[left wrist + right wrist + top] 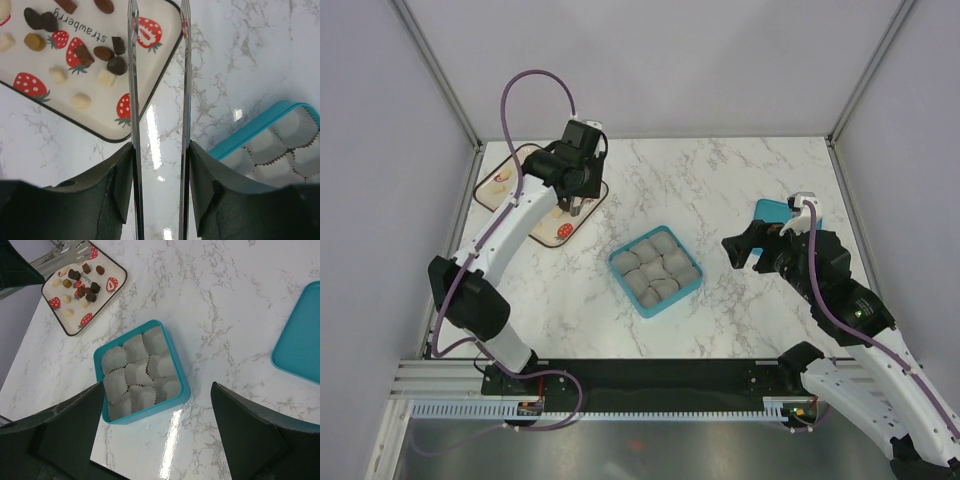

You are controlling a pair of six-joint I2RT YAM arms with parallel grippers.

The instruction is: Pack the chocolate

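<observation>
The chocolate [117, 65], several small dark brown, light brown and cream pieces, lies on a strawberry-print tray [145, 70] at the table's far left [500, 180]. It also shows in the right wrist view [82, 287]. My left gripper [160, 150] is shut on a pair of metal tongs [132, 75]. The tongs' blades stand apart and empty over the tray's near corner. In the top view the left gripper [582, 188] hovers over the tray. My right gripper [157, 390] is open and empty, above the table to the right of the teal box [630, 288].
The teal box [182, 375] in mid-table holds several empty grey paper cups [135, 370]; its corner shows in the left wrist view [260, 125]. Its teal lid [772, 210] lies flat at the right [300, 335]. White walls enclose the marble table.
</observation>
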